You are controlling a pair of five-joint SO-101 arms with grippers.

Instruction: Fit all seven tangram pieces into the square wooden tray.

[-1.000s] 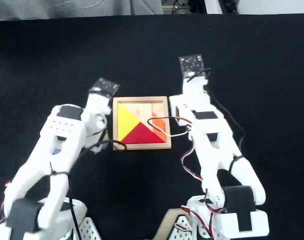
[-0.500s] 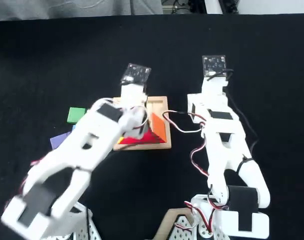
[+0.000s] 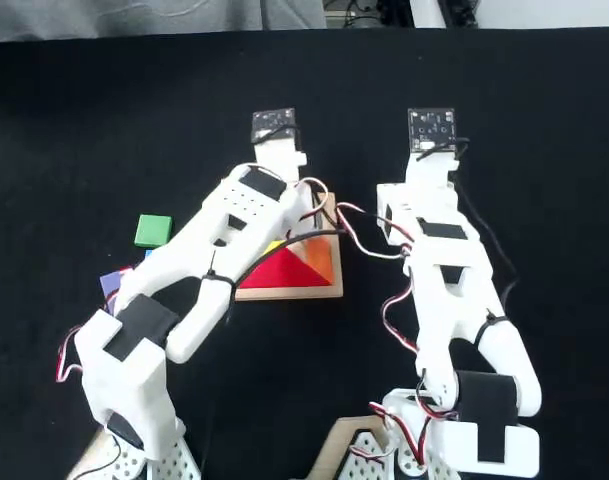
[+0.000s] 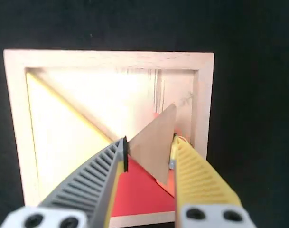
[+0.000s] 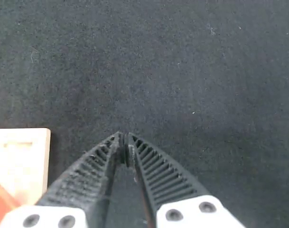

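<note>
Left wrist view showed the left gripper (image 4: 148,142) holding a triangle piece (image 4: 156,140) over the tray (image 4: 106,58), probably next to lower flat, while the right gripper (image 5: 124,142) sat closed, empty.

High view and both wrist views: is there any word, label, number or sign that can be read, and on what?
None can be read.
Dark board on the left arm's wrist and dark board on the right arm's wrist: pale specks, too small to read.
Wooden tray, yellow triangle, red triangle, and the triangle in the left tool: no print.
</note>
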